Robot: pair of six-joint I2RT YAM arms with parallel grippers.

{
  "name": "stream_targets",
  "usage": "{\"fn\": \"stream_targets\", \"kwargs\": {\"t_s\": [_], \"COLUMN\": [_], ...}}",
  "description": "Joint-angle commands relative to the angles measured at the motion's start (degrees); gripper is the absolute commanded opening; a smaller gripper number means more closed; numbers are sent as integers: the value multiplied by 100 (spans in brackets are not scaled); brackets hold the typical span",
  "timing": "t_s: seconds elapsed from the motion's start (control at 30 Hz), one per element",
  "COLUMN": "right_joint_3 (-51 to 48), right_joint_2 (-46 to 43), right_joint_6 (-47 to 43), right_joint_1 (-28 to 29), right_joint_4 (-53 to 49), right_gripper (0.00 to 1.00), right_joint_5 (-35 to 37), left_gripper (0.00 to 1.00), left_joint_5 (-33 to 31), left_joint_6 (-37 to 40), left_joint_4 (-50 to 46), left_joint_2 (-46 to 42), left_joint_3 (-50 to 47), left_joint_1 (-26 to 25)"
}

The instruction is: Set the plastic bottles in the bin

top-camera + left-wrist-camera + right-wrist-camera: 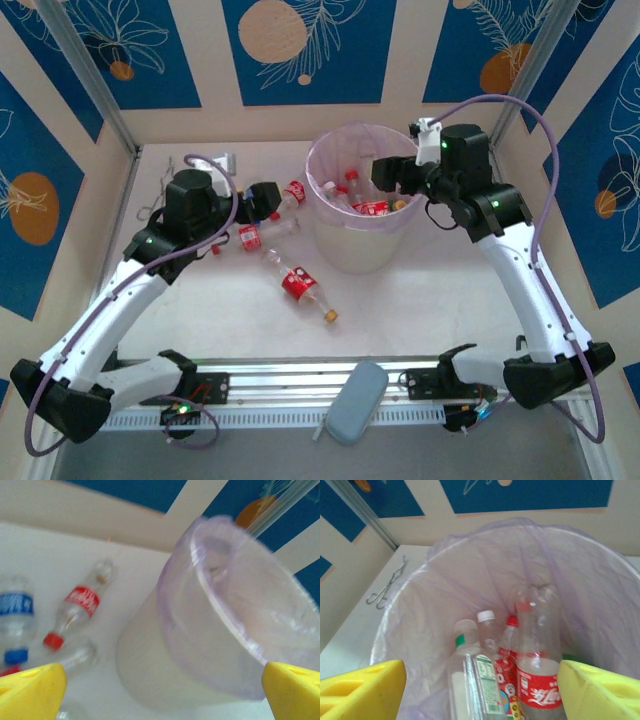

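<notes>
Right claw (pixel 388 174) gapes empty over the bin (pixel 350 245); left claw (pixel 266 198) apart too

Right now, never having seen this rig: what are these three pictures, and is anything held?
Two robot arms are bolted at the near edge of a table. One picture looks down from above. The other two come from a camera on each wrist, and the yellow blocks there are that claw's fingers. The left claw is open, faces the bin and holds nothing. The right claw hangs open over the bin, where several bottles lie. More bottles lie on the table, with forceps; a pouch lies on the metal rail at its near edge.
</notes>
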Motion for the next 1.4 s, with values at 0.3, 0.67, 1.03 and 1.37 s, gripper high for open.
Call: {"fn": "stream_targets", "kwargs": {"t_s": [0.3,0.67,1.03,1.37], "right_joint_3": [-806,-919,-1100,-1170], "right_joint_2": [-695,-774,-816,-855], "right_joint_6": [267,245,245,229], "right_joint_1": [-341,-380,-463,-510], "right_joint_4": [-213,-220,-156,-143], "right_gripper": [82,82,82,81], "right_joint_5": [174,159,142,120], "left_gripper": [100,100,98,95], "left_joint_5": [1264,773,76,-122], "left_joint_6": [-2965,-4049,-5421,-5846], "left_joint_4": [688,1791,2642,3007], "left_joint_2": [202,1104,1763,2311], "left_joint_3": [-2490,-2909,-3286,-3292], "left_joint_1": [-149,-816,-1368,-1659]}}
